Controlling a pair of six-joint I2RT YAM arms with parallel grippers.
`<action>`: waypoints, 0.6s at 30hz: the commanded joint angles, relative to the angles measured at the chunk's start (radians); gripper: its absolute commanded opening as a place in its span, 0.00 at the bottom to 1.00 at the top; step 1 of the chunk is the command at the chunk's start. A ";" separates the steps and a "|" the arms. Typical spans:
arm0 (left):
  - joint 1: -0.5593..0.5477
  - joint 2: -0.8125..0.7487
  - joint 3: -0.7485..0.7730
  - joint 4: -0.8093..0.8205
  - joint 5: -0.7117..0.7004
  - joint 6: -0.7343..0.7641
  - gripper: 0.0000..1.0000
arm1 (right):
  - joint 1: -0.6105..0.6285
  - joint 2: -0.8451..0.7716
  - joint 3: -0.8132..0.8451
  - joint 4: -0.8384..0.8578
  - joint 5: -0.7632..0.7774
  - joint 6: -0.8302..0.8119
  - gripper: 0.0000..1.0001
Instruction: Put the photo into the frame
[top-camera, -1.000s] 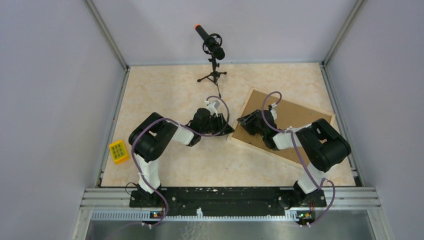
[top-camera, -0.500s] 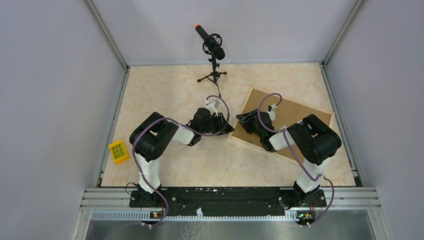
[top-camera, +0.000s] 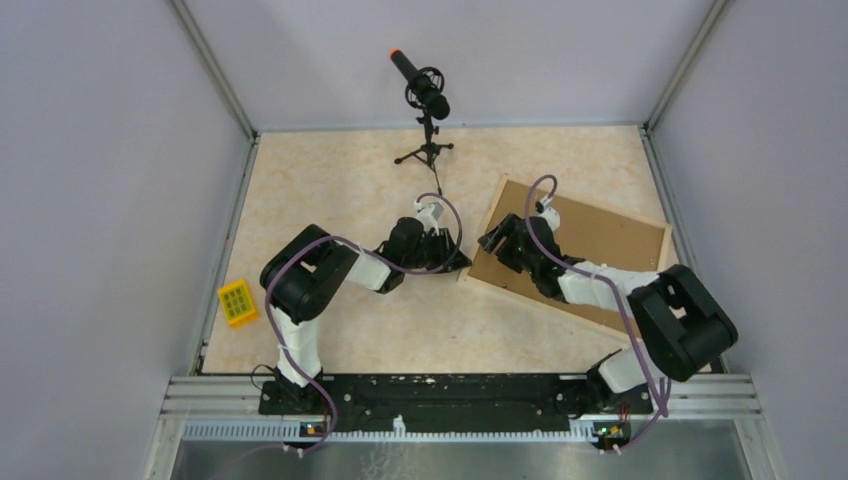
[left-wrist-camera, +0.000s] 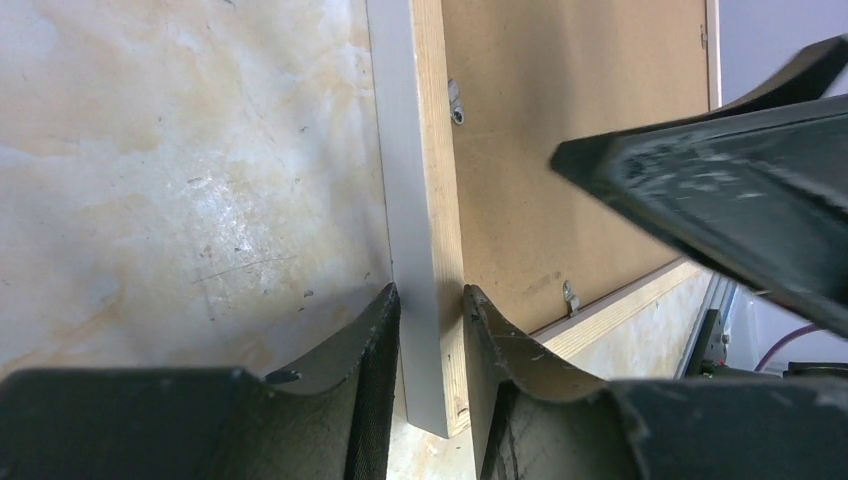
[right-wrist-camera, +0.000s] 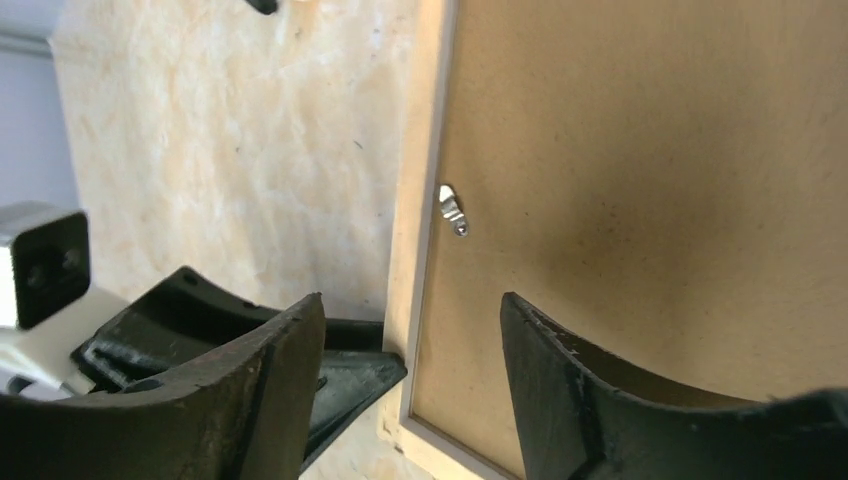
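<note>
Frame (left-wrist-camera: 418, 160): pale wood rim, brown back

left pincer (left-wrist-camera: 430, 302) clamped, right pincer (right-wrist-camera: 412, 312) — spread

left gripper (top-camera: 455, 262) and right gripper (top-camera: 492, 243) at frame (top-camera: 615, 240) corner

- frame (top-camera: 600, 240) flat on table (top-camera: 330, 190), right of centre, skewed
- left gripper (left-wrist-camera: 432, 335) at frame's left near corner, jaws either side of its edge
- right gripper (right-wrist-camera: 410, 310) over frame's left end
- microphone stand (top-camera: 428, 150) behind, far centre
- small block (top-camera: 238, 303) at table's left edge
</note>
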 joint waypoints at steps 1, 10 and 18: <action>-0.016 -0.008 -0.010 -0.076 0.033 0.022 0.36 | -0.033 -0.113 0.145 -0.335 -0.007 -0.316 0.68; -0.016 0.015 -0.003 -0.057 0.067 0.003 0.37 | -0.122 0.121 0.411 -0.542 -0.229 -0.470 0.62; -0.016 0.022 0.007 -0.069 0.073 0.007 0.37 | -0.169 0.259 0.360 -0.280 -0.410 -0.426 0.51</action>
